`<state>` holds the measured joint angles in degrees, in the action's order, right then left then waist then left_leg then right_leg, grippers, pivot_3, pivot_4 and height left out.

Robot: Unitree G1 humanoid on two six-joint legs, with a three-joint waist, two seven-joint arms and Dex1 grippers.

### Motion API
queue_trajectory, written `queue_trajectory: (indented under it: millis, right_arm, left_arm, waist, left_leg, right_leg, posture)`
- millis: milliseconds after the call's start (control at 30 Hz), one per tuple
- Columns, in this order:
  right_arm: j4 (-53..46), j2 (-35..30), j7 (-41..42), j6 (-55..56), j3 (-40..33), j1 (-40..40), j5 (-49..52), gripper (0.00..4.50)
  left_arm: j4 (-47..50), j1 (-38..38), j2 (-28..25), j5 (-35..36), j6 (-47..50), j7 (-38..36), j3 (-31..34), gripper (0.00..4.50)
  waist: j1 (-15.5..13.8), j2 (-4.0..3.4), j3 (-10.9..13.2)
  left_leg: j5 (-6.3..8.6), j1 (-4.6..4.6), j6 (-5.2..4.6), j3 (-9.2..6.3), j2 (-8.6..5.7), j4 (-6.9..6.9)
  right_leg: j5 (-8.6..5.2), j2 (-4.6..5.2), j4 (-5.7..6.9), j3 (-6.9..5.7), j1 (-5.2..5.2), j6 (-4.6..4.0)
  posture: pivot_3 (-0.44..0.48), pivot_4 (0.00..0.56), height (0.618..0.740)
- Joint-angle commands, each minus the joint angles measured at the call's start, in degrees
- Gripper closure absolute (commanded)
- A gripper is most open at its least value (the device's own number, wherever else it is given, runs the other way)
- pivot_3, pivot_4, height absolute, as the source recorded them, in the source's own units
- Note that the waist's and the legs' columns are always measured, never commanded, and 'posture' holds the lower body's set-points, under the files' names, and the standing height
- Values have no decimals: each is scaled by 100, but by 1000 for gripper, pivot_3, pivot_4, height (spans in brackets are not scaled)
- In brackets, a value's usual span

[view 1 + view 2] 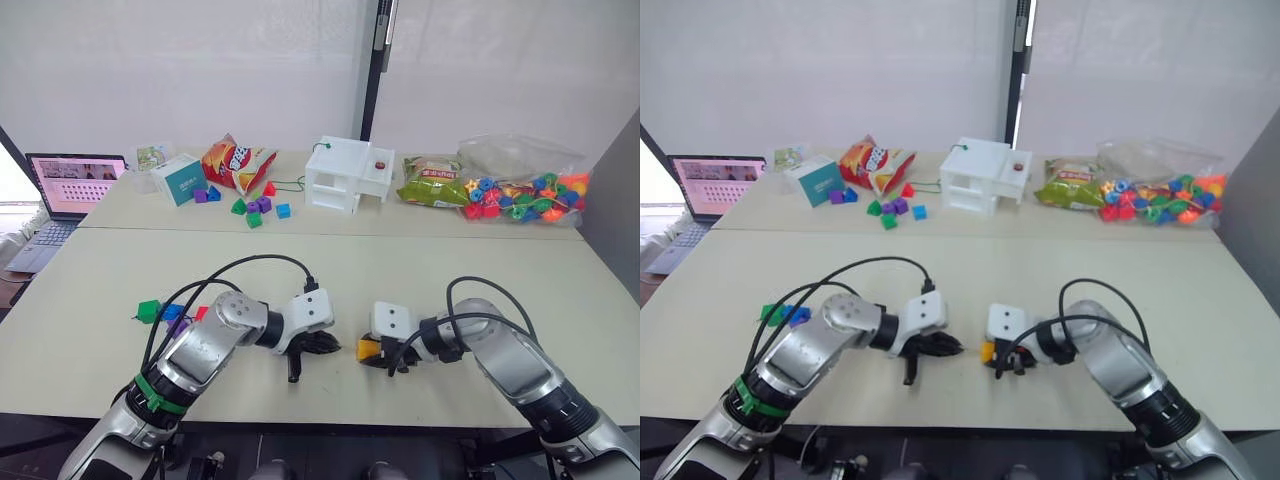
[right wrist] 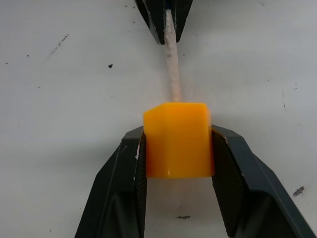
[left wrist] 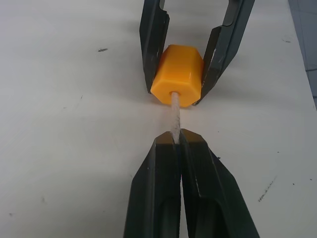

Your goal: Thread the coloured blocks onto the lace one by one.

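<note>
the left gripper (image 3: 177, 141) is pinched on the thin lace's stiff pale tip (image 3: 174, 113), already poking into the chunky yellow-orange plastic block (image 3: 178, 75) clamped by the right gripper (image 2: 178, 148) just above the table, so any wobble probably bends it or pops it back out.

The pale table (image 1: 90, 300) carries green (image 1: 148, 311), blue (image 1: 172, 312) and perhaps red (image 1: 201, 313) blocks, well apart from the fingers.

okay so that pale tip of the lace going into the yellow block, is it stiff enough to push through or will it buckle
Probably stiff enough: the pale tip spans the gap from the left gripper to the yellow block in a straight line, without sagging. It looks thin, so a hard push off-axis might bend it. The right gripper clamps the block's flat sides, so the block likely won't twist away.
</note>
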<state>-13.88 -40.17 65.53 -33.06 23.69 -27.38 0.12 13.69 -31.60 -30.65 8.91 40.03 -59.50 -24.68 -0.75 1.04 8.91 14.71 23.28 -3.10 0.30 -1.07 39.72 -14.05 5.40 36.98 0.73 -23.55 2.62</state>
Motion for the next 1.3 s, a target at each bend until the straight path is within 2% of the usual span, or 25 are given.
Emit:
queue_trajectory:
  millis: [33, 400, 700, 900, 1300]
  right_arm:
    - [-50, 12, 30, -124, 273, 139, -35, 3206]
    - [-108, 86, 16, -207, 329, 117, -11, 3206]
    - [-147, 92, 35, -273, 370, 86, -8, 3206]
    - [-261, 250, -144, -736, 325, -1, -7, 3206]
    - [-653, 307, -286, -1157, 231, 70, 104, 3206]
  left_arm:
    - [106, -122, 295, 42, -147, 143, -75, 4500]
    - [-345, -358, 761, -142, -552, 70, -252, 4500]
    - [-831, -512, 649, -375, -1081, -45, -211, 4500]
    - [-1143, -639, 643, -392, -1279, -183, -108, 4500]
    - [-1159, -505, 616, -404, -1398, -265, -105, 4500]
  waist:
    - [-14, 0, 0]
    - [-74, -1, -1]
    - [-73, -1, -1]
    - [-33, -1, -1]
    - [-4, -1, -1]
  left_leg:
    - [1, -2, -1, -2, -1, 1]
    - [3, -22, -5, -21, -9, 6]
    - [3, -22, -5, -23, -9, 6]
    - [3, -21, -5, -23, -7, 5]
    - [3, -15, -5, -24, -7, 4]
  right_leg:
    - [0, 2, -2, -3, 6, 0]
    - [1, 5, -22, -8, 48, 6]
    - [2, 5, -23, -8, 49, 6]
    - [2, 1, -21, -7, 45, 6]
    - [1, 1, -20, -7, 38, 6]
  posture:
    - [0, 150, 740]
    - [0, 150, 740]
    - [0, 150, 740]
    - [0, 150, 740]
    - [0, 150, 740]
